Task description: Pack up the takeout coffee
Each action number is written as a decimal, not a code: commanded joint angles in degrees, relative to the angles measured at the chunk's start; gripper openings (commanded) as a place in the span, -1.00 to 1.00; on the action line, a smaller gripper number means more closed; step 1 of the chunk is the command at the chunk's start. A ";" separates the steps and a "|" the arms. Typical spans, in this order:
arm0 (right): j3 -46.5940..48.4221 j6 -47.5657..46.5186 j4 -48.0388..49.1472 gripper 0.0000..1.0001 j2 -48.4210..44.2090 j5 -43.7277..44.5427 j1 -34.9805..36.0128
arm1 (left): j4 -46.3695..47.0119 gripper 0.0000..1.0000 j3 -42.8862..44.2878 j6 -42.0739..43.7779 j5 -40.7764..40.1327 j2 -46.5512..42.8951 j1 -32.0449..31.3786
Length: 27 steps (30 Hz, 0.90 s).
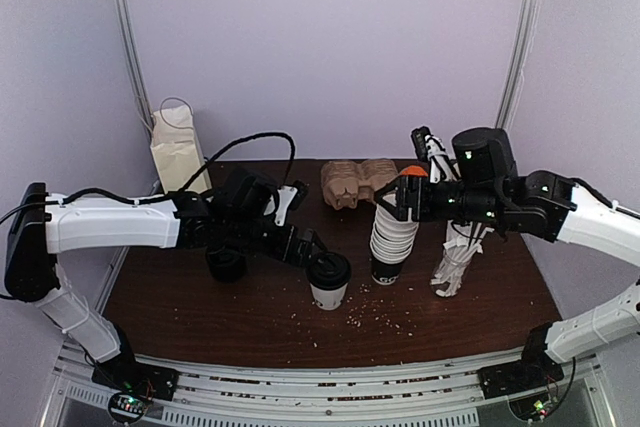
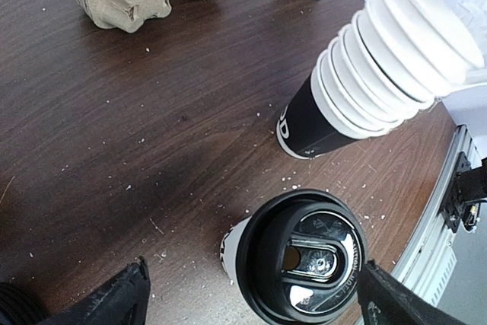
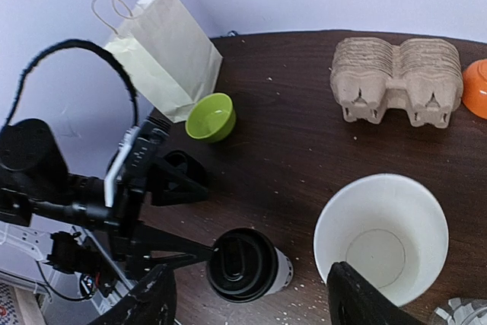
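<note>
Takeout coffee: upright on the worktop, lower centre of the top view, black lid on.
Left hand: spread wide, one finger on either side of the coffee, gripping nothing.
Cup stack: just right of the coffee, leaning.
Right hand: fingers apart above the stack's top cup, nothing held between them.
Cup carriers: upper centre.
Paper bag: upper left, by the wall.

- A white paper cup with black plastic lid stands on the dark wooden desk — between two wide-apart black fingers.
- Stack of lidless white paper cups just beyond.
</note>
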 commanded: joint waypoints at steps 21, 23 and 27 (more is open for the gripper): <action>-5.40 1.53 4.81 0.44 0.43 -3.05 -3.90 | 0.41 0.97 -0.08 1.84 -0.47 -1.81 -0.62; -4.23 1.00 3.21 0.48 -0.35 -3.05 -3.82 | -2.05 0.97 1.67 3.37 -1.83 -0.81 -1.85; -3.64 -0.03 0.24 0.51 -2.57 -2.05 -3.78 | -9.12 0.97 7.68 6.45 -7.64 3.91 -5.49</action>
